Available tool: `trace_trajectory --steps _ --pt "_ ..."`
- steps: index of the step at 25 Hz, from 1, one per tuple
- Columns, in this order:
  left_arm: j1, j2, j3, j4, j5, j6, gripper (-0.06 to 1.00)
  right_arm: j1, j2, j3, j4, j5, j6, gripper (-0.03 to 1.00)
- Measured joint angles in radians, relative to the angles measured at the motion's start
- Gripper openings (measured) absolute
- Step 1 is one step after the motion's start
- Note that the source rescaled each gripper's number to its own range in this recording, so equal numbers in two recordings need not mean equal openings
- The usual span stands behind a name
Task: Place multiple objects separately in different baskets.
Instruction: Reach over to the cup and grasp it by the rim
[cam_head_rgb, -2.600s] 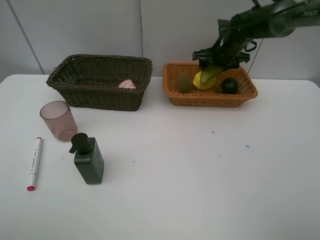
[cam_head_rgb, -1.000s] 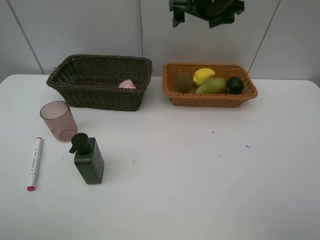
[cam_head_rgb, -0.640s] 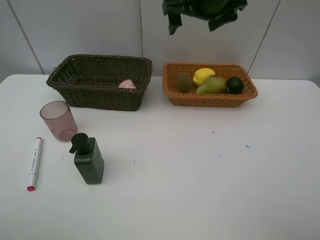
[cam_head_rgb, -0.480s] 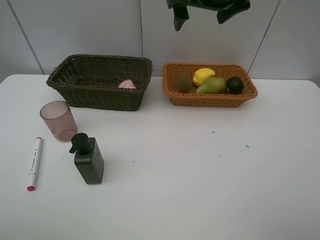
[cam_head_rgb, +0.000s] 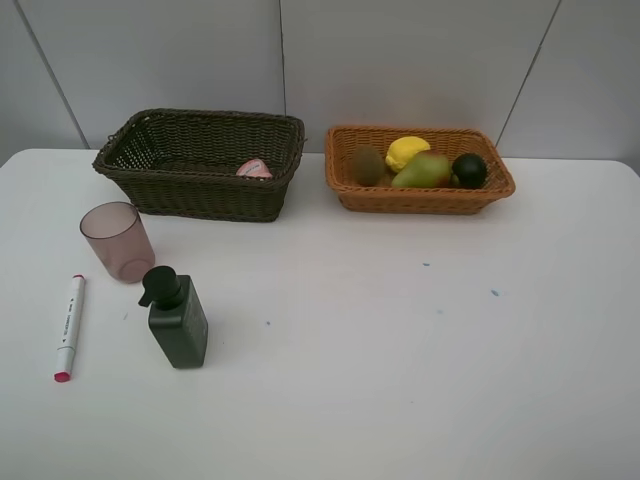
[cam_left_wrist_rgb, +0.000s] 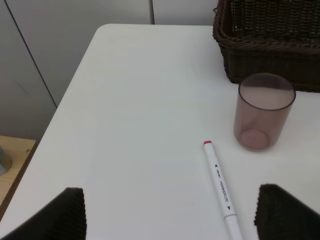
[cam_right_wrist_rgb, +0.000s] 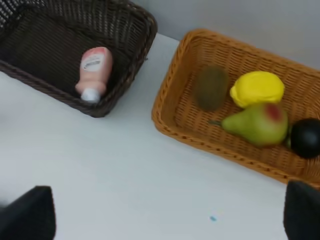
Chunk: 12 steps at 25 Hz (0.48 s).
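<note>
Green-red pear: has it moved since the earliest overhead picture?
Yes. Then the right end effector held the pear above the middle of the orange-tan basket; now it lies lower, on the basket floor before the yellow lemon, towards the near rim.

Looking down over the white bench, gripper spread wide and empty. Just ahead, spotting the white red-tipped marker lying flat, red end toward the translucent mauve cup, near it but apart. Seeing that cup upright, close by the dark brown basket.
</note>
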Motion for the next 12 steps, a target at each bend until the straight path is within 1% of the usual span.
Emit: trace_trajectory --steps 4,9,12 --pt "0.000 0.000 0.000 0.000 0.000 0.000 0.89 0.029 -0.121 0.101 -0.018 0.001 -0.002 1.00" --pt "0.000 0.000 0.000 0.000 0.000 0.000 0.89 0.035 -0.299 0.307 -0.020 -0.001 -0.002 1.00" --pt "0.000 0.000 0.000 0.000 0.000 0.000 0.89 0.035 -0.441 0.468 -0.020 -0.057 -0.002 1.00"
